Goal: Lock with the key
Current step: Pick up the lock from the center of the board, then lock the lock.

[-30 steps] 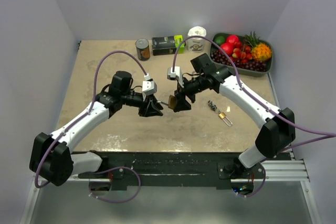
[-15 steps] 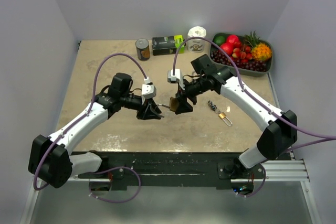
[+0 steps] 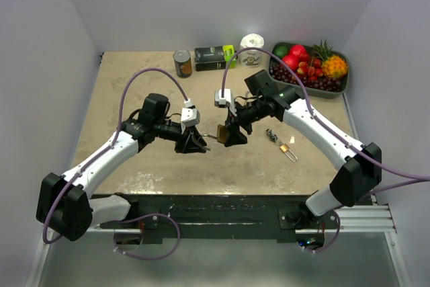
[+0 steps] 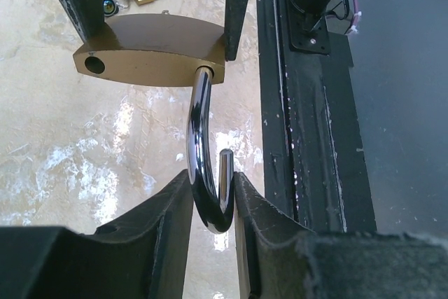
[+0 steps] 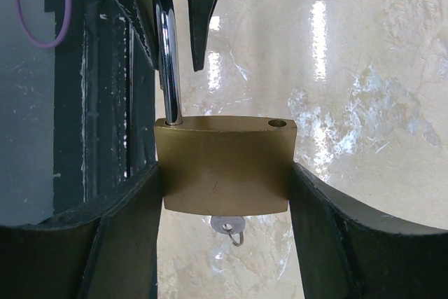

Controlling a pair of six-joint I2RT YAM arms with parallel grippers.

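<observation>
Clamping smooth brass padlock [image 5: 222, 166]; curved chrome shackle [image 4: 199, 138] (unlatched) not yet pinched.

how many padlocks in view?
2. The big padlock sits in the right gripper, its shackle between the left gripper's part-open fingers. The small padlock lies on the table to their right. None seem hidden.

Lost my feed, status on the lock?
Left gripper part open around shackle, free end out of its hole. Right gripper shut on padlock, key in base. Nothing blocking.
</observation>
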